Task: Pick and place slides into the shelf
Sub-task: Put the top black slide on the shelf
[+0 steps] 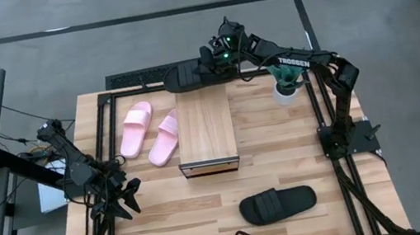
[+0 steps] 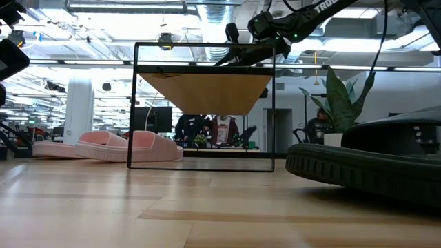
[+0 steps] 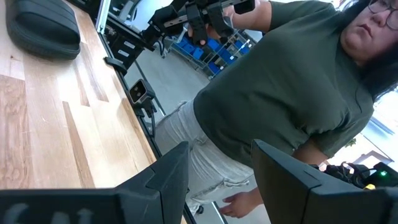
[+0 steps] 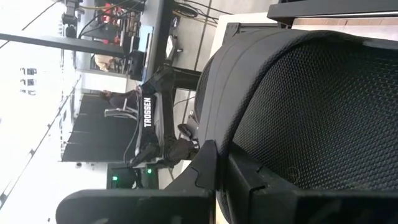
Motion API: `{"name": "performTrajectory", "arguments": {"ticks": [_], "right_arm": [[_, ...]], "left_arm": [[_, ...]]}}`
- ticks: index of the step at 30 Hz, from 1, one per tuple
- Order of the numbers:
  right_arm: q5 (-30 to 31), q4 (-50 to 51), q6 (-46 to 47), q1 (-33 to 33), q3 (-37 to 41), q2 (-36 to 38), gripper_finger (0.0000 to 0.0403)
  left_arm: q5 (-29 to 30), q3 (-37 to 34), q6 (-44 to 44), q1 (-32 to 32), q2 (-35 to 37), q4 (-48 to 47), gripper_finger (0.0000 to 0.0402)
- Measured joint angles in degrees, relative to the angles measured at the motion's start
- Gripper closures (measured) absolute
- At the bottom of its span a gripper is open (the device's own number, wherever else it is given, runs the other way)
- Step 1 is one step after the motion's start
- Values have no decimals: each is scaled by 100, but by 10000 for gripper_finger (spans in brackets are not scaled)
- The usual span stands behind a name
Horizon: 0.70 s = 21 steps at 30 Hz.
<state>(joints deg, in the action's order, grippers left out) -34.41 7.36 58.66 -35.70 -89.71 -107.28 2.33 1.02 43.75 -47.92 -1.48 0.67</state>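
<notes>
The shelf (image 1: 204, 128) stands mid-table, its wood top on a dark frame (image 2: 204, 103). The pink pair (image 1: 149, 131) lies on the table left of it (image 2: 110, 146). One black slide (image 1: 278, 204) lies sole-down toward the near edge (image 2: 372, 162). My right gripper (image 1: 208, 62) is shut on the other black slide (image 1: 183, 77), just beyond the shelf's far end. My left gripper (image 1: 124, 198) hangs open near the table's left edge, its fingers (image 3: 174, 180) on nothing. My right gripper holds the black slide by its right-hand end (image 1: 199, 69), the rim (image 4: 225, 146) pinched between the two fingers (image 4: 202, 168). It reaches in from the table's right, roughly level. The slide is lifted clear, well above the shelf top (image 2: 248, 52), lying left to right.
A small potted plant in a white pot (image 1: 287, 85) stands on the table's far right, below my right arm. A person in a green shirt (image 3: 292, 93) stands off the table's near edge. Bare wood lies between the shelf and the near black slide.
</notes>
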Motion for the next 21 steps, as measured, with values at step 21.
{"name": "performTrajectory", "arguments": {"ticks": [21], "right_arm": [[0, 41, 34, 1, 0, 1, 367]], "left_arm": [[1, -2, 0, 0, 0, 0, 239]]}}
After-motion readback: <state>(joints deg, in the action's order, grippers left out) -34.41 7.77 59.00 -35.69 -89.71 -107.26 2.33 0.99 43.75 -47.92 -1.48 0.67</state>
